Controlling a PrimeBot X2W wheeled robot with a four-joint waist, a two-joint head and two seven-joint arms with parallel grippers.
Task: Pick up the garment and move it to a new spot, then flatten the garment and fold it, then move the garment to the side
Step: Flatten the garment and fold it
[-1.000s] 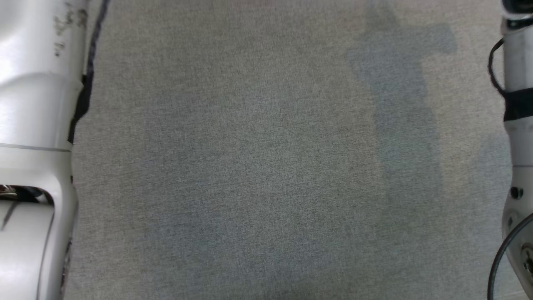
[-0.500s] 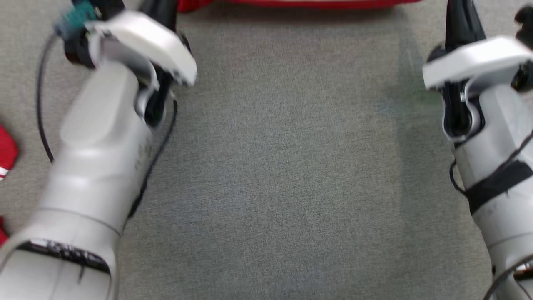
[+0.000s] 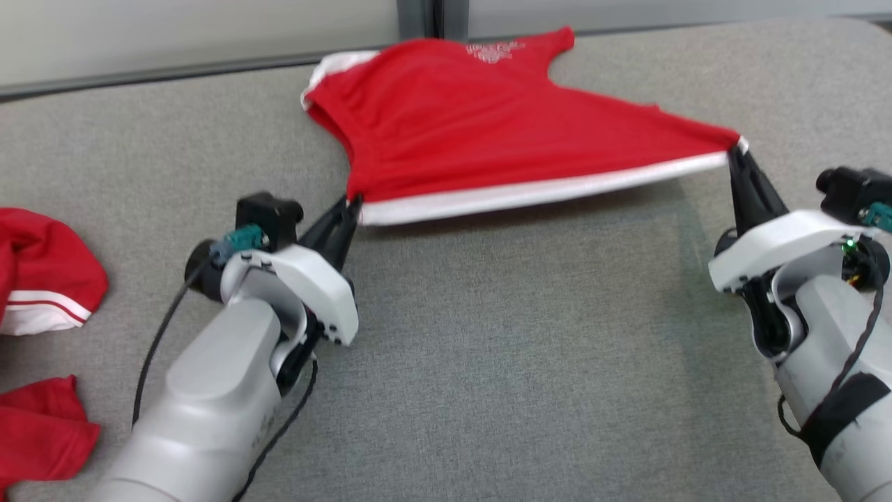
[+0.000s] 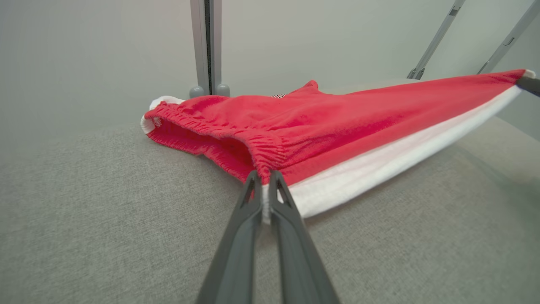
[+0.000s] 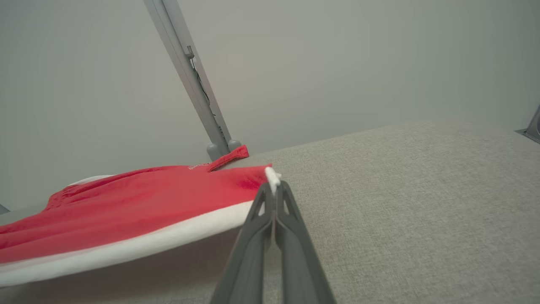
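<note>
The garment (image 3: 488,132) is a pair of red shorts with a white side band and an elastic waistband. It lies stretched across the far part of the grey cloth table (image 3: 502,362). My left gripper (image 3: 353,203) is shut on its near left corner, by the waistband end (image 4: 263,179). My right gripper (image 3: 733,150) is shut on the near right corner (image 5: 272,179). The white-banded edge (image 4: 379,162) hangs taut between the two grippers, lifted a little off the table. The garment's far part (image 5: 126,190) rests on the table.
Other red garments with white trim (image 3: 42,279) lie at the table's left edge, one more (image 3: 38,429) at the lower left. A grey wall with a metal post (image 3: 418,17) runs behind the table's far edge.
The head camera has swung up from the bare table to the far part, bringing both grippers and the garment into view. The arms themselves have moved too, though just how each gripper travelled cannot be told.
</note>
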